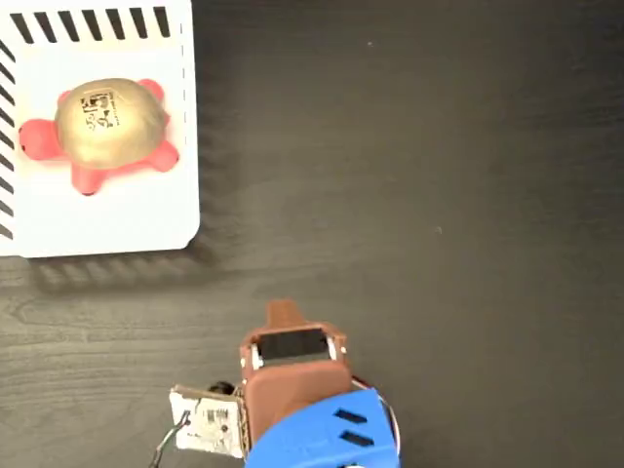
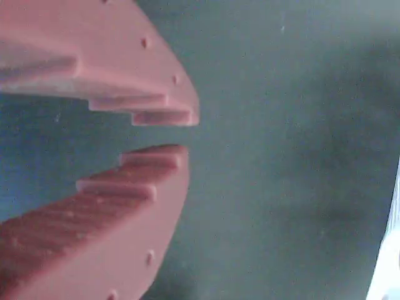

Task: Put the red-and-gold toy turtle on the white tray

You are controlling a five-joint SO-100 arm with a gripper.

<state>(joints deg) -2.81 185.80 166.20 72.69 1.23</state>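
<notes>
In the fixed view the red-and-gold toy turtle [image 1: 105, 135] lies on the white tray [image 1: 127, 219] at the upper left, its gold shell with black print facing up and its red head pointing to the picture's left, black stripes lining the tray's top and left edges; the arm sits well apart at the bottom centre on the dark table [image 1: 439, 195]. In the wrist view the gripper [image 2: 164, 134] holds nothing, its stepped reddish fingers [image 2: 125, 206] nearly together with a narrow gap at the tips
</notes>
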